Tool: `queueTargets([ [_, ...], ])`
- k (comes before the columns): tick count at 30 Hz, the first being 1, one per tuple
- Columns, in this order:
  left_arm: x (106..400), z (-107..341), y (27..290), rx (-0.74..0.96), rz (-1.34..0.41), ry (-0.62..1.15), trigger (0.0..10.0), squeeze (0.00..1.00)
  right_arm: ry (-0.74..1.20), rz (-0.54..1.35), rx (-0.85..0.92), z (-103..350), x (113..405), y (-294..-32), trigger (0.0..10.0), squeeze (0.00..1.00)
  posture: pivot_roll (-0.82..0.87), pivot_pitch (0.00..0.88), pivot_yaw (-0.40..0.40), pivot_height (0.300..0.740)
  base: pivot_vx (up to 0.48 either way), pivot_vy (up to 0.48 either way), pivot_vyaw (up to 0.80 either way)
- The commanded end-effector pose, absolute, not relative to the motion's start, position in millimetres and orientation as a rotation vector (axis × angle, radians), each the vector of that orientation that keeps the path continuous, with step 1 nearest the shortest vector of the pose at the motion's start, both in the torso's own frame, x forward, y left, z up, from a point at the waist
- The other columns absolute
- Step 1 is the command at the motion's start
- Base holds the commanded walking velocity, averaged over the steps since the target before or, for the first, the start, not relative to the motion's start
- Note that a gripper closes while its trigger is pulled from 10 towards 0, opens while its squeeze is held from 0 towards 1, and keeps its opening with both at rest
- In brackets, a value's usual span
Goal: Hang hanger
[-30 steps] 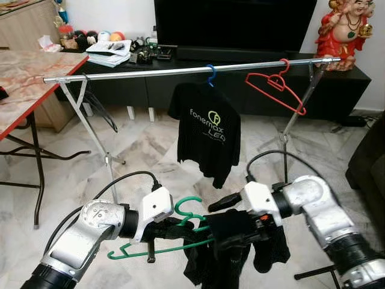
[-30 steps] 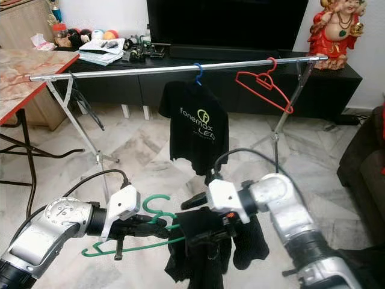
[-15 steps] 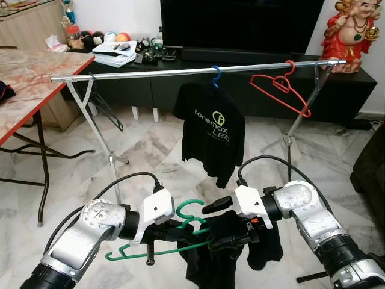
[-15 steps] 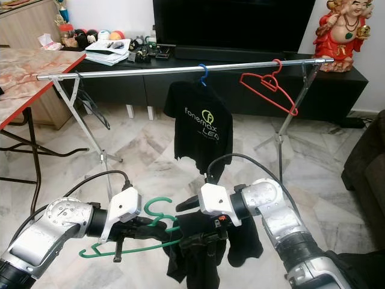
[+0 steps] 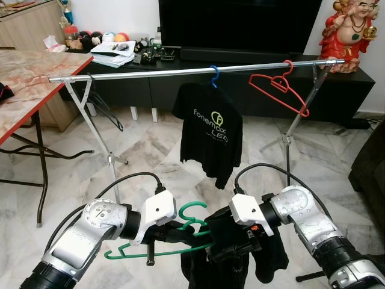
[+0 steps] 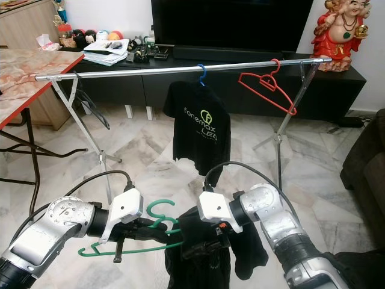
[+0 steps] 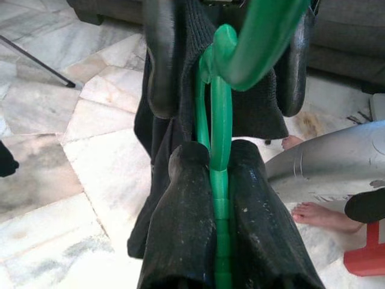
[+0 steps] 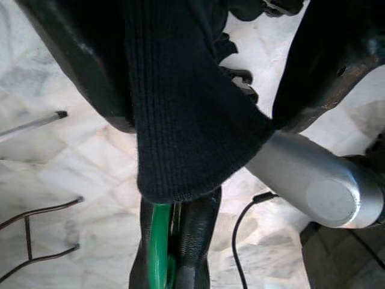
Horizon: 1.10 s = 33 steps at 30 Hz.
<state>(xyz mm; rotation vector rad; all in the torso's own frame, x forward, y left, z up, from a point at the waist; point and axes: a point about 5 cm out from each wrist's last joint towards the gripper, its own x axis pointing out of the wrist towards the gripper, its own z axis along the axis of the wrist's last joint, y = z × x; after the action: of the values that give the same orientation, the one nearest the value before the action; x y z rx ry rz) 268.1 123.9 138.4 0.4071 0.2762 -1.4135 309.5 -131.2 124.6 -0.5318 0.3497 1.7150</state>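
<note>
**A:** Where is the hanger right now?

**B:** The green hanger (image 5: 180,236) is low in front of the robot, held between both arms, well below and short of the rail (image 5: 180,71). Its long bar runs roughly level from side to side, much the same way as the rail, and its hook (image 5: 194,212) curls upward near the middle.

**A:** Who has hold of it?

**B:** The left gripper (image 7: 218,180) has its two fingers pressed together on the green stem just under the hook; the left wrist view shows that plainly. The right gripper (image 5: 231,247) is buried in the dark garment (image 6: 201,259) draped over the hanger. In its wrist view the fingers stand apart on either side of a fold of that cloth, so I judge them spread rather than pinching.

**A:** So which way must the hanger go?

**B:** Up and forward. The rail stands ahead across the marble floor (image 5: 150,150), carried on its crossed legs. The left arm is the one that matters, since it controls the hook.

**A:** Is there room on the rail?

**B:** A black T-shirt (image 5: 209,135) hangs near the middle and a red hanger (image 5: 278,90) near the right end. The stretch between the T-shirt and the dark hangers near the left end looks free, and it lies on the left arm's side.
</note>
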Motion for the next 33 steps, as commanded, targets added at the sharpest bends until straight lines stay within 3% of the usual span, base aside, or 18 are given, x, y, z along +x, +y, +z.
queueTargets([
  [1,266.8,158.9,112.8,0.459,-1.475,0.161,10.0,0.00,0.363,1.741,-0.536,125.6,310.6,-126.8,1.0,0.00,0.04,0.063,0.007,0.740,0.000,0.000,0.00],
  [2,266.8,158.9,112.7,0.459,-1.475,0.161,10.0,0.00,0.364,1.744,-0.533,125.6,310.6,-126.5,1.0,0.00,0.04,0.063,0.007,0.740,0.000,0.000,0.00],
  [3,266.8,158.9,112.6,0.459,-1.475,0.161,10.0,0.00,0.362,1.747,-0.528,125.6,310.6,-126.0,0.1,0.00,0.05,0.065,0.006,0.740,0.000,0.000,0.00],
  [4,266.8,158.8,112.5,0.461,-1.475,0.160,10.0,0.00,0.362,1.750,-0.517,125.9,310.7,-125.3,0.0,0.00,0.05,0.066,0.006,0.740,0.000,0.000,0.00],
  [33,267.6,159.9,111.7,0.468,-1.469,0.149,10.0,0.00,0.370,1.772,-0.495,125.6,309.3,-122.4,0.0,0.00,0.05,0.069,0.004,0.740,0.000,0.000,0.00],
])
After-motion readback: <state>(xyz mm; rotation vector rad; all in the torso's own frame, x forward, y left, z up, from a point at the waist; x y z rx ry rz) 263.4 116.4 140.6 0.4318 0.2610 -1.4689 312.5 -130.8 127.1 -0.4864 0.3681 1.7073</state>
